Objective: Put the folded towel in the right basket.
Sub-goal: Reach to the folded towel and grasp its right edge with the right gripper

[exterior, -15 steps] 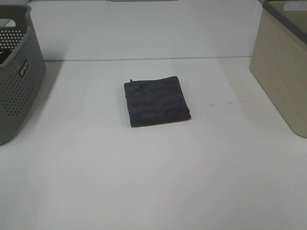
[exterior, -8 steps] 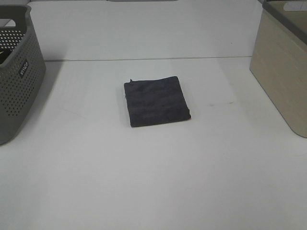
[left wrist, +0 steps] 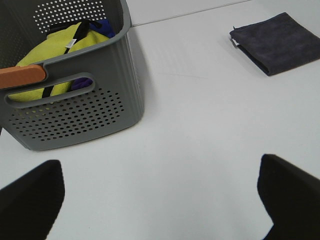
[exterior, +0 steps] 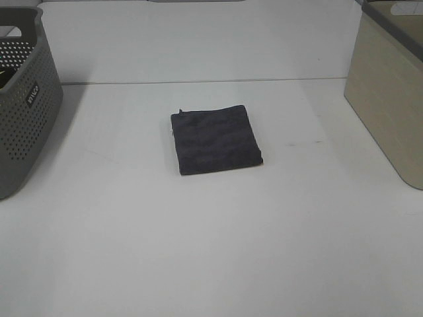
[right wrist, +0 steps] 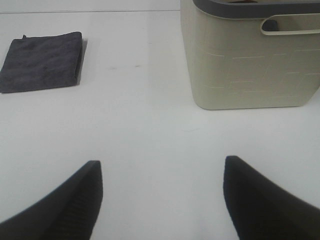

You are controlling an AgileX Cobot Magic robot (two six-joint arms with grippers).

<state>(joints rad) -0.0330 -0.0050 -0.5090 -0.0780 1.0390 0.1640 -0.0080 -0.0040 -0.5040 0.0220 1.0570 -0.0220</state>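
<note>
Between grey basket (exterior: 30,112) and beige basket (exterior: 390,112), towel (exterior: 216,140) lies flat

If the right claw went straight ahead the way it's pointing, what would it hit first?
Probably the bare table, in the gap between the towel and the beige basket; depth is hard to judge.

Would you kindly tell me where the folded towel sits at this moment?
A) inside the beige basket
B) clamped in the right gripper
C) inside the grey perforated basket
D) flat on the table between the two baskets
D: the dark towel lies flat on the white table, well apart from the grey basket and the beige basket.
</note>
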